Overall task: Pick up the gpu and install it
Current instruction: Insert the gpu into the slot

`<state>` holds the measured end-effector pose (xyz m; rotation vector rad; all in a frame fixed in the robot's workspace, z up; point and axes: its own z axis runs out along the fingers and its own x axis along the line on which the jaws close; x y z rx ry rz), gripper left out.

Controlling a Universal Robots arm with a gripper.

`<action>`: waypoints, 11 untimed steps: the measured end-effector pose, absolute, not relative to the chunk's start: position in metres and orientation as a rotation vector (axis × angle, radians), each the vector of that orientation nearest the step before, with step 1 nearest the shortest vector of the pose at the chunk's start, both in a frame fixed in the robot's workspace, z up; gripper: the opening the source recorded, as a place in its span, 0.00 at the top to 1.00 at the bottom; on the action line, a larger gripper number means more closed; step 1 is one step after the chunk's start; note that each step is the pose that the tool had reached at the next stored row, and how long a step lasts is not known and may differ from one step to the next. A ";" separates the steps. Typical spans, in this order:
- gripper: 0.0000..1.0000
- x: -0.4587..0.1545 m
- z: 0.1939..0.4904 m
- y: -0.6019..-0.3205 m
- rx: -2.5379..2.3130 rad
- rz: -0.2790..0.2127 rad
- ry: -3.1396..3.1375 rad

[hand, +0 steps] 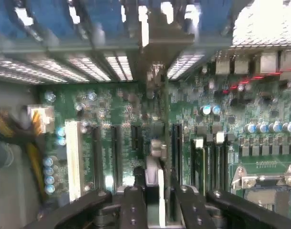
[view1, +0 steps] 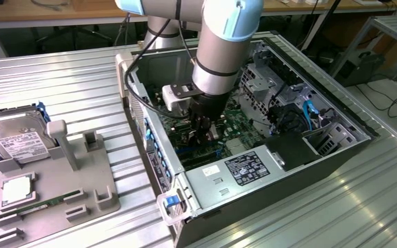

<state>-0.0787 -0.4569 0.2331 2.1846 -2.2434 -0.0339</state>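
My gripper (view1: 203, 133) reaches down into the open computer case (view1: 150, 155), low over the green motherboard (view1: 234, 123). In the wrist view the black fingers (hand: 132, 205) are shut on the gpu (hand: 160, 183), a thin card seen edge-on with a pale strip along it. The card stands upright between the jaws and runs toward the case's slotted rear wall (hand: 150, 33). It hangs over the row of black expansion slots (hand: 176, 143) on the motherboard (hand: 107, 107); whether it touches a slot I cannot tell.
On the exterior view's left, a grey fixture tray (view1: 81, 175) holds a silver hard drive (view1: 16, 137), a processor (view1: 18, 188) and a green memory stick (view1: 43, 204). Inside the case are the power supply (view1: 247, 168), drive cage (view1: 330, 137) and blue cables (view1: 309, 113).
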 end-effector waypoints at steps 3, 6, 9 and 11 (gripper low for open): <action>0.72 -0.079 0.235 -0.457 2.185 -0.034 -2.243; 0.72 -0.079 0.235 -0.457 2.184 -0.035 -2.243; 0.72 -0.079 0.235 -0.457 2.184 -0.034 -2.243; 0.72 -0.079 0.235 -0.457 2.184 -0.034 -2.243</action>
